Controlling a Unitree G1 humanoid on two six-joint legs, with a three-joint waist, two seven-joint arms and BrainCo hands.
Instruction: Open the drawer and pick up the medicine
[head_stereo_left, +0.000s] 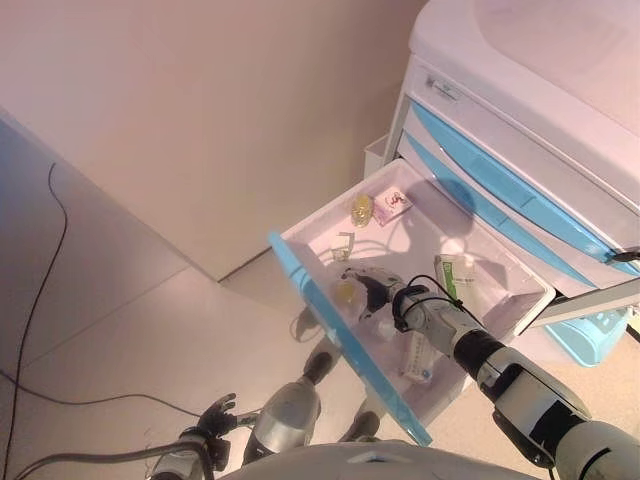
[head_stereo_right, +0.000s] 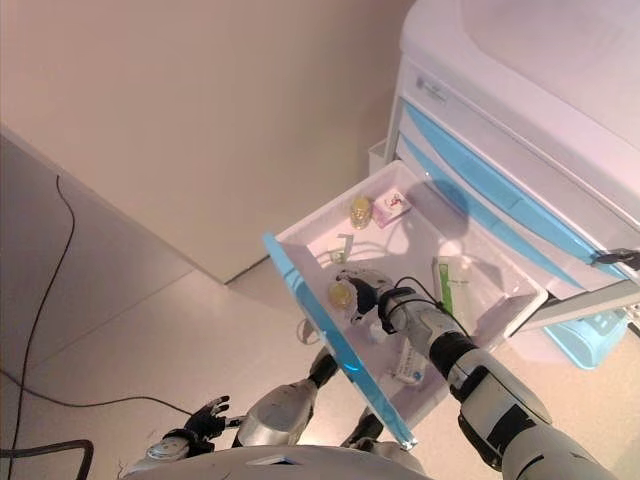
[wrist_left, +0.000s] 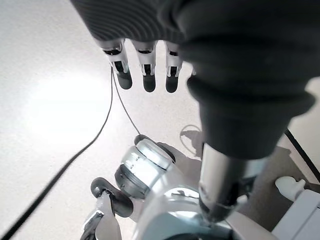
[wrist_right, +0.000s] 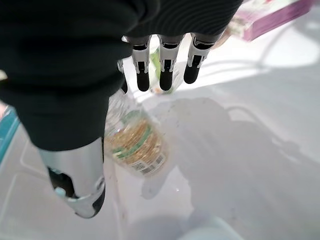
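The drawer (head_stereo_left: 300, 262) of the white and blue cabinet (head_stereo_left: 520, 120) stands pulled well out, so the opening step looks done and what remains is the pick. The right hand (head_stereo_left: 378, 290) reaches down into the drawer from the front, close behind its blue front panel, and hangs over a small clear bottle (wrist_right: 134, 141) of yellowish pills with a green label, which stands upright on the drawer floor. In the right wrist view the fingers (wrist_right: 166, 67) are straight and spread, the thumb (wrist_right: 80, 175) held apart on the other side of the bottle, so the bottle sits in the gap between them but is not yet clasped. That stance suits a closing grip round its body. Further back lie a second yellowish bottle (head_stereo_left: 361, 209), a pink packet (head_stereo_left: 391, 203) and a green-striped box (head_stereo_left: 447, 277). The left hand (wrist_left: 145, 65) hangs low beside the robot over the floor, fingers straight, holding nothing.
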